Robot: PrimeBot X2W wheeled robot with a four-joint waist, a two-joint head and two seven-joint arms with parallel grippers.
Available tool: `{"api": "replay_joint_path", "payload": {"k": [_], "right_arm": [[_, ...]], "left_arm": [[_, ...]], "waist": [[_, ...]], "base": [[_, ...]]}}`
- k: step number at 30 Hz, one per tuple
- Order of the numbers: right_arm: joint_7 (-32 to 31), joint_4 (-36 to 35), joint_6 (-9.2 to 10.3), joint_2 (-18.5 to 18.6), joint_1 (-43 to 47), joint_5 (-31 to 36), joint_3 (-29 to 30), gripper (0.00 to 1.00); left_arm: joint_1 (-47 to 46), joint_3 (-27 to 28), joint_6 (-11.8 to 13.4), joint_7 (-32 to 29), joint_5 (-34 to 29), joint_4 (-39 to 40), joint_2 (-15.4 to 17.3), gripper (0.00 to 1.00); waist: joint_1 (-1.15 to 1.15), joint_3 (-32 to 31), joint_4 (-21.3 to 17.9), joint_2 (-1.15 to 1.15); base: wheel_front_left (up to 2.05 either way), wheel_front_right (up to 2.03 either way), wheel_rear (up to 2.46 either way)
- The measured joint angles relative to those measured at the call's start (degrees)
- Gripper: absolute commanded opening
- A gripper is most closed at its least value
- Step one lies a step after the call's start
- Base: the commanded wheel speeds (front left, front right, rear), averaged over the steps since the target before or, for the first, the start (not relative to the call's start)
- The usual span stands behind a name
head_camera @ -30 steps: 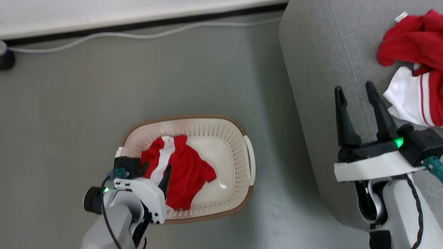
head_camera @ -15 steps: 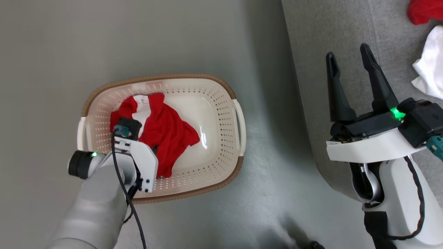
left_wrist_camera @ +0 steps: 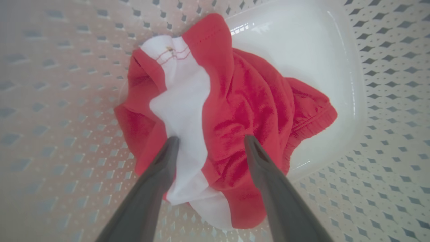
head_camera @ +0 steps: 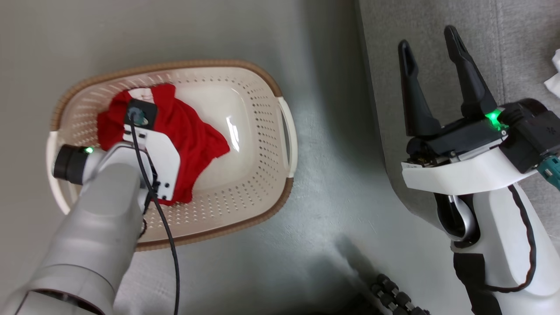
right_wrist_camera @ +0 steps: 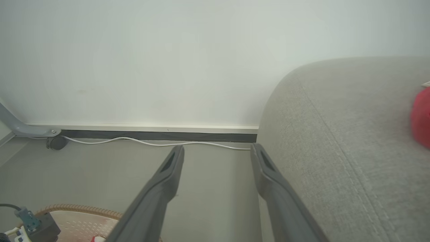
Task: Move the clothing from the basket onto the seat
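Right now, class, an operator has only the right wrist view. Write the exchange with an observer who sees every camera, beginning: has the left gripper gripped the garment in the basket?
Observer: Not yet. The left gripper is open, fingers astride a fold of the red and white garment.
Operator: Anything else in the laundry basket?
Observer: I see that one garment; the basket floor beside it is bare.
Operator: Where is my gripper?
Observer: The right gripper hovers over the edge of the grey sofa nearest the basket.

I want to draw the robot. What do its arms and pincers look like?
Both arms are smooth, pale grey-white shells. The right gripper and left gripper each have two long, dark, pointed fingers. A green light glows on each wrist, with black cables and a teal plug.
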State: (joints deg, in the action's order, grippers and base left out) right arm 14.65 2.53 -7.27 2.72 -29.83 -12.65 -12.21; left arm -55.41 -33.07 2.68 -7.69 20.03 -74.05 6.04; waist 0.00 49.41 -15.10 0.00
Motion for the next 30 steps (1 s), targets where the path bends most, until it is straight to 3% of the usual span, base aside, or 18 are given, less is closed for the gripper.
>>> {"api": "replay_joint_path", "payload": {"k": [7, 17, 20, 21, 22, 30], "right_arm": [[0.0, -1.2, 0.0, 0.08, -2.19, 0.0, -1.9, 1.0], [0.0, -1.72, 0.0, 0.08, -3.75, -0.6, -3.48, 1.0], [0.0, -1.75, 0.0, 0.08, -3.76, -0.63, -3.72, 1.0], [0.0, -1.76, 0.0, 0.08, -3.77, -0.63, -3.82, 1.0], [0.0, -1.76, 0.0, 0.08, -3.77, -0.63, -3.91, 1.0], [0.01, -1.25, 0.0, 0.09, -3.98, -0.62, -4.2, 1.0]], "left_arm": [[-2.67, -0.24, 1.25, -0.62, -0.29, -0.08, 2.11, 1.0], [-5.3, -0.57, 1.77, 0.24, -0.26, -0.08, 2.6, 1.0], [-5.78, -1.19, 1.67, 0.99, -0.29, -0.12, 2.9, 0.4], [-5.97, -1.42, 1.6, 1.43, -0.31, -0.13, 2.99, 0.09], [-6.11, -1.6, 1.36, 1.77, -0.36, -0.14, 3.05, 0.0], [-6.01, -2.47, -0.4, 4.22, -0.26, -0.29, 2.22, 0.0]], "waist": [[0.0, 4.33, -1.11, 0.0], [0.0, 8.09, -1.39, 0.0], [0.0, 8.53, -1.64, 0.0], [0.0, 8.63, -1.7, 0.0], [0.0, 8.66, -1.72, 0.0], [0.0, 6.63, -1.09, 0.0]], "base": [[0.0, 0.0, 0.0], [0.0, 0.0, 0.0], [0.0, 0.0, 0.0], [0.0, 0.0, 0.0], [0.0, 0.0, 0.0], [0.0, 0.0, 0.0]]}}
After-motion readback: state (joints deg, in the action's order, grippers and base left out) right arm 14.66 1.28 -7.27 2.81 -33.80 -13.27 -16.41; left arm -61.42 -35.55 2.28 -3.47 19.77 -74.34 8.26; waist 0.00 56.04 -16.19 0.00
